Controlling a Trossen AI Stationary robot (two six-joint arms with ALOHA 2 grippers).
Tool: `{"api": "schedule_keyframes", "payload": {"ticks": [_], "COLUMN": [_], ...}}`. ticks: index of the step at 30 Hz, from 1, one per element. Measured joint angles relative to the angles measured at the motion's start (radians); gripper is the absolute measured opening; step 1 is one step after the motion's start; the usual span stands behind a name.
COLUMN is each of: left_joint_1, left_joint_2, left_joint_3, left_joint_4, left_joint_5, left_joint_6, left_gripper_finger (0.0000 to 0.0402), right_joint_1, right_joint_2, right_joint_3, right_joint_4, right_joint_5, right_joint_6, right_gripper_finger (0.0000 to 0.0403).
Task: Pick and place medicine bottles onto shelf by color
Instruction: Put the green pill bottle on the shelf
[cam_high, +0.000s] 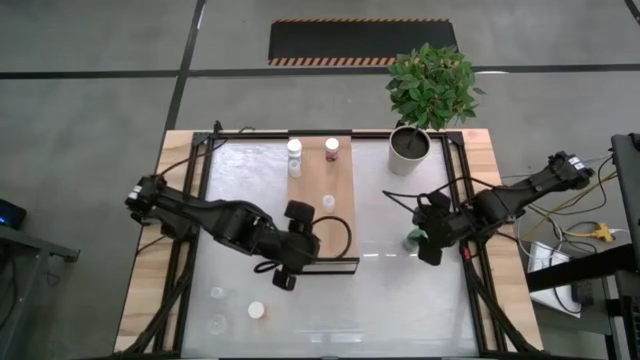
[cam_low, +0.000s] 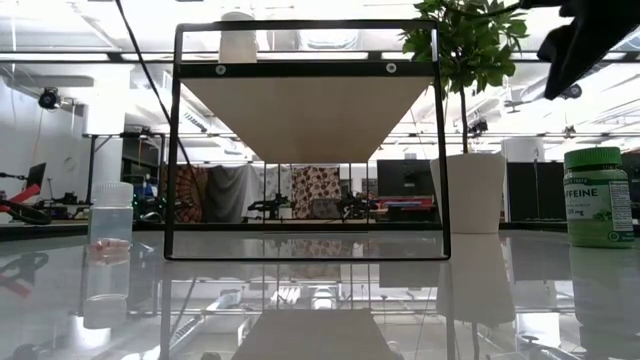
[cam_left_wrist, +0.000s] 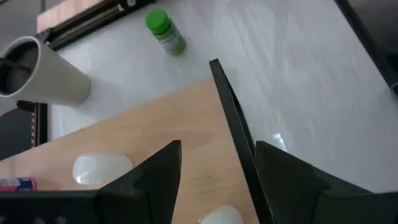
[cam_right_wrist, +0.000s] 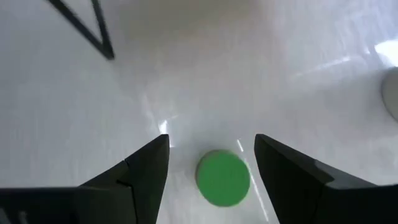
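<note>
The right gripper (cam_right_wrist: 211, 165) hangs open directly above a small green-capped plastic medicine bottle (cam_right_wrist: 223, 177) upright on the glossy white table (cam_right_wrist: 261, 68). It looks light, rigid and slippery; best pinched across its cap.

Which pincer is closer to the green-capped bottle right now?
Right. The right pincer hangs open directly over the green-capped bottle, one finger on each side. The left pincer is open over the shelf, well away.
</note>
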Motion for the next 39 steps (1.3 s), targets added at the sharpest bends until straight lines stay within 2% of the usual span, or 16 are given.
{"api": "schedule_keyframes", "payload": {"ticks": [6,13,19,27,33,39], "left_joint_1": [-0.001,-0.001,-0.001,-0.001,-0.001,0.0], "left_joint_2": [-0.102,-0.227,-0.312,-0.36,-0.36,-0.359], "left_joint_3": [-0.131,-0.302,-0.41,-0.48,-0.481,-0.482], "left_joint_4": [0.14,0.316,0.402,0.46,0.475,0.473], "left_joint_5": [-0.005,-0.026,-0.029,-0.052,-0.052,-0.055], "left_joint_6": [0.001,0.01,0.011,0.025,0.035,0.035], "left_gripper_finger": [0.0187,0.0187,0.0187,0.0187,0.0187,0.0187], "right_joint_1": [0.019,0.026,0.026,0.026,0.026,0.026], "right_joint_2": [0.002,-0.012,-0.019,-0.011,-0.011,-0.011], "right_joint_3": [-0.042,-0.154,-0.173,-0.222,-0.266,-0.28], "right_joint_4": [-0.014,-0.003,0.048,0.09,0.109,0.125], "right_joint_5": [0.0,-0.001,-0.012,-0.019,-0.019,-0.019], "right_joint_6": [-0.011,-0.04,-0.038,-0.032,-0.023,-0.024], "right_gripper_finger": [0.023,0.0256,0.0272,0.0274,0.0274,0.0239]}}
